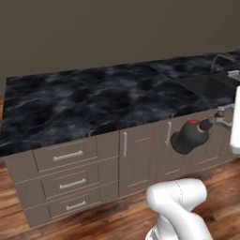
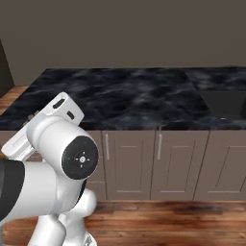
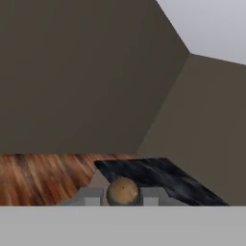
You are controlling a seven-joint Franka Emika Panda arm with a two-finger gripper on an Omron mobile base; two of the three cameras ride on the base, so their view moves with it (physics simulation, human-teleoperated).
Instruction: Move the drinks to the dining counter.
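Left base view: dining counter (image 1: 93,101) spans the frame, black veined marble over drawers at its left end and cabinet doors further right. Sink (image 1: 211,86) and faucet (image 1: 220,58) sit inset at the counter's far right corner. Dark round-bodied bottle (image 1: 190,136) hangs tilted on its side in front of the cabinet doors, below the counter's front edge, off the surface. Gripper (image 1: 220,118) is clenched on the bottle's neck. Hand view: brown bottle cap (image 3: 123,191) between the fingers (image 3: 91,196).
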